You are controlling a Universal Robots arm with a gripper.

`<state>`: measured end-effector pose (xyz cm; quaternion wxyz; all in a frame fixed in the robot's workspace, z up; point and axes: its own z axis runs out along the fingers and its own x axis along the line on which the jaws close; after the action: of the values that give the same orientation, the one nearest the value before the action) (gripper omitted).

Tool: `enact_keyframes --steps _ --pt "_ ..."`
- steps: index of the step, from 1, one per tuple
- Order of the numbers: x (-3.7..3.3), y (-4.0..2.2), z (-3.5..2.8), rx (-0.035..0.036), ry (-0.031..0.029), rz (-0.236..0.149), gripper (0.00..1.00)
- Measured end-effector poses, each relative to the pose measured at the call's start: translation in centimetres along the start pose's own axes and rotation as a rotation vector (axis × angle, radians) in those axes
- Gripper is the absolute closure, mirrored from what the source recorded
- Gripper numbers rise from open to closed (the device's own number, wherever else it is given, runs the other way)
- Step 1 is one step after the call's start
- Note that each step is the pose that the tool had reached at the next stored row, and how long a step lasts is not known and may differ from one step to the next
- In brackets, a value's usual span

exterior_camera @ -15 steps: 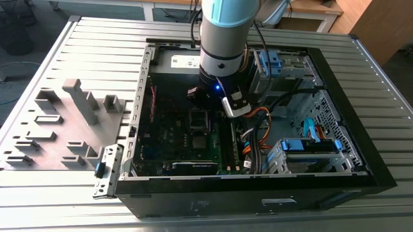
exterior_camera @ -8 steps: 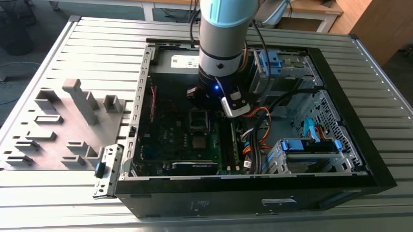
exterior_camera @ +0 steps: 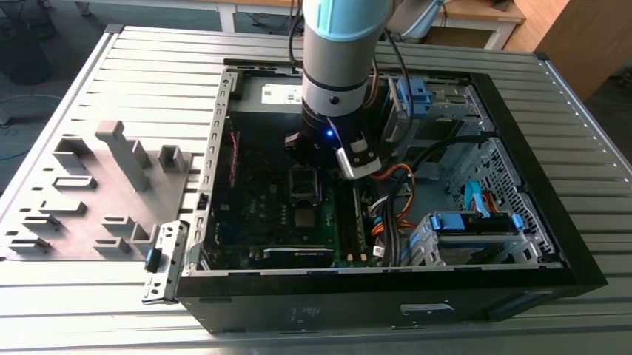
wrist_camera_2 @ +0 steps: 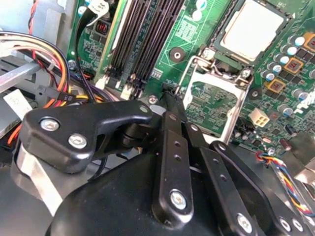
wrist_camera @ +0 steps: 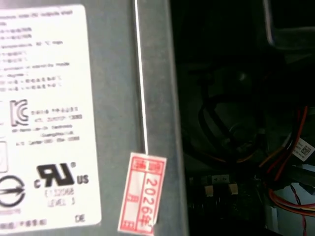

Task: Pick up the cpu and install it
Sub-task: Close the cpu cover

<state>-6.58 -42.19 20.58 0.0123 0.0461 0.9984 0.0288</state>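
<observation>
Arm (exterior_camera: 341, 52) upright near socketed cpu (wrist_camera_2: 252, 30)

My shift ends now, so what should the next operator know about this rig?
Gripper: low over the motherboard, close to the socket; it is shut.
Cpu: lies flat in its socket, silver top up.
Done: pickup and placing, it seems.
Left: the metal clamp frame stands open beside the cpu, so the cpu is not locked down.

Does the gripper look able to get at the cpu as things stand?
Probably yes: the cpu lies uncovered on the motherboard, the retention frame swung open beside it, and the gripper hangs near with nothing between.
</observation>
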Motion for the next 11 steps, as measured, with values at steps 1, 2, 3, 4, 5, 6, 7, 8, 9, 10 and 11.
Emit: enact_keyframes --steps 1,2,3,4,5,6,7,8,9,10,11 --pt "0.01 0.0 -0.11 -0.0005 0.0002 0.0 0.89" --pt "0.01 0.0 -0.23 -0.0013 0.0002 0.0 0.89" --pt "0.01 -0.01 -0.35 -0.002 0.0002 0.0 0.89" --pt "0.0 -0.02 -0.48 -0.003 0.0003 0.0 0.89" --pt "-0.01 -0.03 -0.63 -0.0042 0.0004 0.0 0.89" --pt "-0.01 -0.04 -0.78 -0.0054 0.0005 0.0 0.89" --pt "-0.02 -0.06 -0.93 -0.0066 0.0006 0.0 0.89" --pt "-0.03 -0.07 -1.08 -0.0078 0.0007 0.0 0.89" --pt "-0.03 -0.09 -1.24 -0.009 0.0009 0.0 0.89" --pt "-0.04 -0.12 -1.41 -0.0102 0.001 0.0 0.89" --pt "-0.05 -0.14 -1.58 -0.0117 0.0011 0.0 0.89"
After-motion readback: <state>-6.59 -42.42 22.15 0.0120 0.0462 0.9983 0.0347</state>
